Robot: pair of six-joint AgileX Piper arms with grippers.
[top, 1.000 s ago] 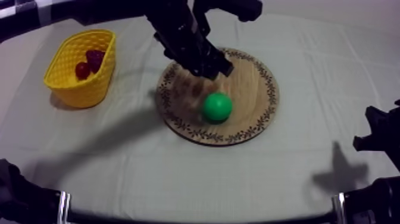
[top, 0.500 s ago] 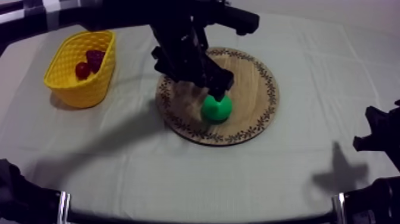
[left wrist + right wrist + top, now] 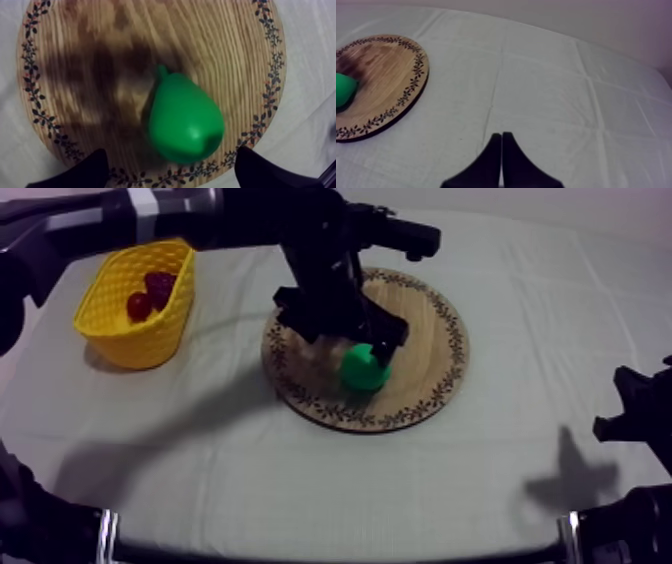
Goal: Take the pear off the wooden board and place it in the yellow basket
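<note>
Top camera: high overhead, looking down at slant, far enough for whole cloth (image 3: 300, 478), yellow basket (image 3: 150, 338) through wooden board (image 3: 425, 338). Left wrist camera: close above board, facing straight down on pear (image 3: 185, 120). Right wrist camera: low over cloth, facing across toward board's edge. Board, pear shared by all three.

The left arm (image 3: 320, 258) is matt black, built of chunky, blocky segments with a short piece jutting from one side, and a pale silver-white band (image 3: 140, 200) rings its long upper section. The left gripper (image 3: 170, 151) ends in 2 broad black fingers (image 3: 85, 172) with smooth, rounded edges. The right gripper (image 3: 501, 136) has 2 slim black fingers that taper from a wide base to narrow tips, split by a thin pale seam, and the right arm (image 3: 635, 418) is a jagged, angular black outline.
</note>
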